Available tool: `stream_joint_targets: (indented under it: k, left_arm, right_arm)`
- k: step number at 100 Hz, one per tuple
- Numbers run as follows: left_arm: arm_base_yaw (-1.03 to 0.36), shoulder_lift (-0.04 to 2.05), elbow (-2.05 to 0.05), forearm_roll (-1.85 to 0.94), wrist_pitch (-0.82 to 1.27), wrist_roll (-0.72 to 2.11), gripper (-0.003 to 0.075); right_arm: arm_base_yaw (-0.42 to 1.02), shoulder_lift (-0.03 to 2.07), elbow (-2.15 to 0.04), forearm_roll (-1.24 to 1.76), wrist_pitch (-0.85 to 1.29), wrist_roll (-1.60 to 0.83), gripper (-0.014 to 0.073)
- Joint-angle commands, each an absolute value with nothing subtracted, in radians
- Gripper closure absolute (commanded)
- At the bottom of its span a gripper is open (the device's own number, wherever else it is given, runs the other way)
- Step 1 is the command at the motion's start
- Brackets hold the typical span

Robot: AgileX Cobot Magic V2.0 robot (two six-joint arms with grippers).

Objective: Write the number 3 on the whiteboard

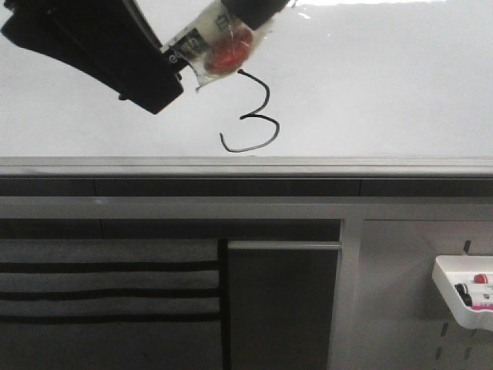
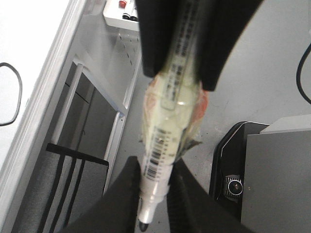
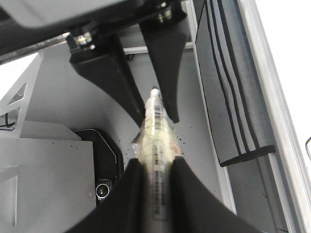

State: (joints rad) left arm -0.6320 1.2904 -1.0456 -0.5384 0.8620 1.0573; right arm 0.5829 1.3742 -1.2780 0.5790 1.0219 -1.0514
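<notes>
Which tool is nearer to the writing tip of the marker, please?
Left. The left tool clamps the marker just behind its tip, which pokes out between its fingers. The right tool grips the barrel farther back, toward the other end.

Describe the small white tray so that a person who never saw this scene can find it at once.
Start at the whiteboard, which fills the upper part of the front view, and go down past its grey rail to the lower right corner. The small white tray hangs there on a grey perforated panel. Only it holds spare markers.
</notes>
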Motion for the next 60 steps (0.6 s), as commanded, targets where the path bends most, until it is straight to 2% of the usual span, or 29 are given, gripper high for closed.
stream_joint_targets:
  k: [1, 11, 28, 33, 38, 60]
  left_arm:
    - [-0.636, 1.269, -1.078, -0.577, 0.823, 1.05, 0.0738]
    - [-0.632, 1.269, -1.078, -0.574, 0.823, 1.05, 0.0738]
    - [-0.592, 1.269, -1.078, -0.574, 0.821, 1.048, 0.0738]
    - [-0.569, 1.269, -1.078, -0.574, 0.809, 1.04, 0.0738]
    - [-0.537, 1.271, -1.078, -0.574, 0.788, 1.034, 0.0738]
    - [-0.311, 1.312, -1.065, -0.573, 0.62, 0.873, 0.0738]
  right_arm:
    - [0.585, 1.344, -1.301, 0.608, 1.013, -1.063, 0.0605]
    - [0.583, 1.344, -1.301, 0.596, 1.013, -1.063, 0.0545]
    - [0.574, 1.342, -1.303, 0.57, 0.988, -1.036, 0.0246]
    - [0.557, 1.338, -1.306, 0.57, 0.992, -1.029, 0.0192]
    - [0.529, 1.325, -1.312, 0.57, 0.994, -1.007, 0.0169]
    - [0.342, 1.25, -1.324, 0.57, 1.002, -0.898, 0.0169]
